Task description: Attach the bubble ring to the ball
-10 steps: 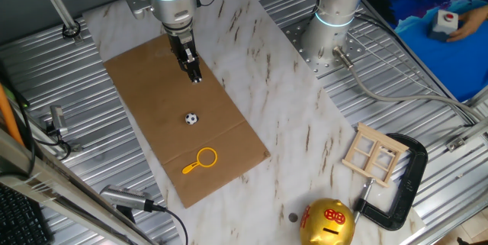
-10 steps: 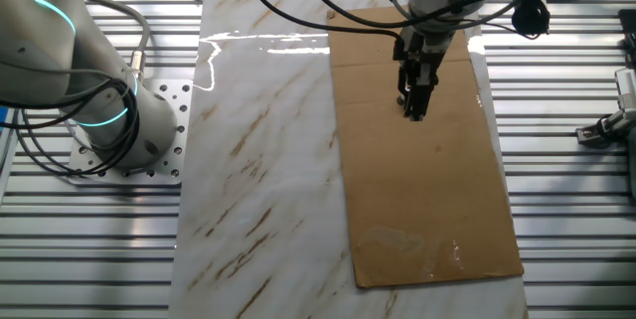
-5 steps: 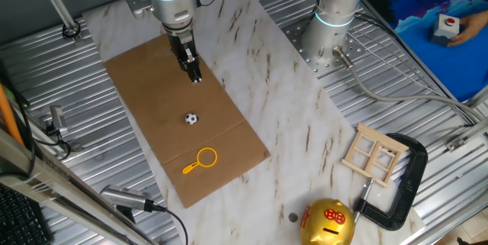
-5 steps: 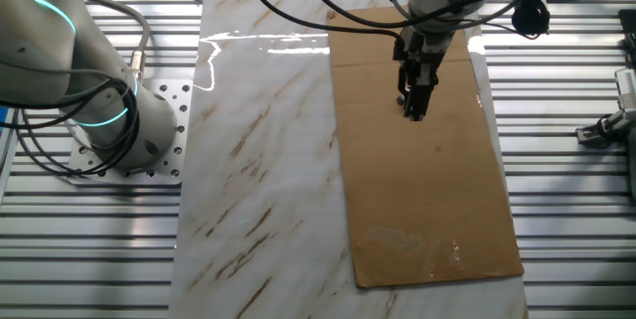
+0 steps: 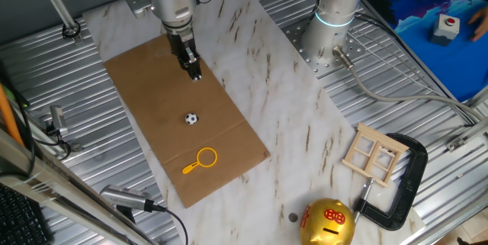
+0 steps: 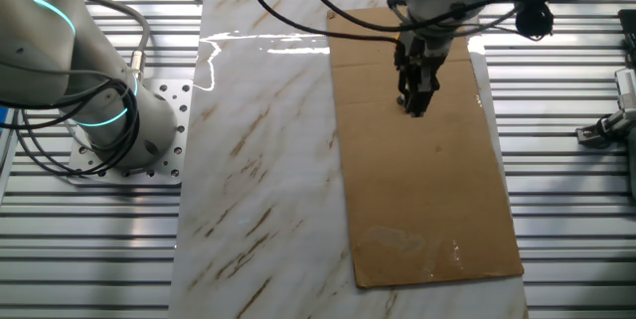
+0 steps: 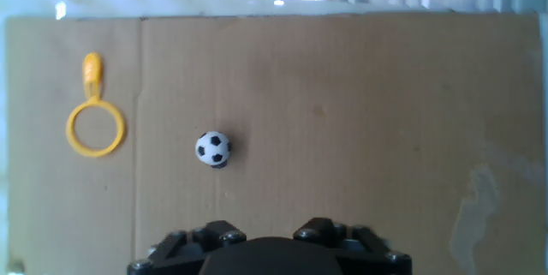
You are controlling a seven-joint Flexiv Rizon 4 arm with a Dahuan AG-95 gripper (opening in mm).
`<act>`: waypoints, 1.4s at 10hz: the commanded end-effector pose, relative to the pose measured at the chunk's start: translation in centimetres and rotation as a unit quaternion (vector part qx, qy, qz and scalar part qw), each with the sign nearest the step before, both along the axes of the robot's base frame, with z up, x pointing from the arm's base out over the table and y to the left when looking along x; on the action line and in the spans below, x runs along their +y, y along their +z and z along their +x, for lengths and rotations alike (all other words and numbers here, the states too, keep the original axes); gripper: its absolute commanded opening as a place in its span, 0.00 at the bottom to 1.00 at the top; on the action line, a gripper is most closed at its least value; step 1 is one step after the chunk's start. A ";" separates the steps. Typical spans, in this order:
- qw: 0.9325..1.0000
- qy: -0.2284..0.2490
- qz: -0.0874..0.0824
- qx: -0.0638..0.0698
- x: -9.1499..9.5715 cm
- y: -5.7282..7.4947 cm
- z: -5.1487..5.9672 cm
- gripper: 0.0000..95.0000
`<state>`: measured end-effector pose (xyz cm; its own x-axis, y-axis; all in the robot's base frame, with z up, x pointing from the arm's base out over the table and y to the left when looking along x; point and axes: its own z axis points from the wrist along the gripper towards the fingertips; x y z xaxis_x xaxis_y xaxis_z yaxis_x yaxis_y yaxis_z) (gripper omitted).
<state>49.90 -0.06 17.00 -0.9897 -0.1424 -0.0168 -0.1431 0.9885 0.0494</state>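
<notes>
The small black-and-white ball (image 5: 191, 118) lies on the brown cardboard sheet (image 5: 137, 77). The yellow-orange bubble ring (image 5: 197, 164) lies flat on the same sheet, nearer its front end, apart from the ball. My gripper (image 5: 196, 76) hangs above the cardboard behind the ball, fingers together and empty. In the hand view the ball (image 7: 212, 148) sits left of centre and the ring (image 7: 92, 69) lies further left, handle pointing away. In the other fixed view my gripper (image 6: 415, 110) is over the cardboard (image 6: 427, 210); ball and ring are mostly hidden behind it there.
A gold piggy bank (image 5: 328, 224) stands at the front edge of the marble top. A small wooden frame (image 5: 375, 153) and a black clamp (image 5: 408, 184) lie to the right. A second arm's base (image 5: 335, 31) stands at the back right.
My gripper has stayed where it was. The ball and ring have not moved.
</notes>
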 end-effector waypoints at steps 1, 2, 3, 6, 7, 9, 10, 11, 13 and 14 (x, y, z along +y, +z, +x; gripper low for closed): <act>0.996 0.086 0.033 0.005 0.1 0.0 0.1 0.00; 0.995 0.093 0.036 0.009 0.1 0.0 0.1 0.00; 0.995 0.096 0.038 0.017 0.1 0.0 0.1 0.00; 0.994 0.100 0.037 0.023 0.1 0.0 0.1 0.00; 0.994 0.103 0.039 0.021 0.1 0.0 0.1 0.00; 0.993 0.106 0.038 0.021 0.1 0.0 0.1 0.00; 0.993 0.107 0.039 0.021 0.1 0.0 0.1 0.00; 0.994 0.103 0.038 0.022 0.1 0.0 0.1 0.00; 0.995 0.095 0.038 0.024 0.1 0.0 0.2 0.00; 0.995 0.086 0.038 0.025 0.2 -0.1 0.4 0.00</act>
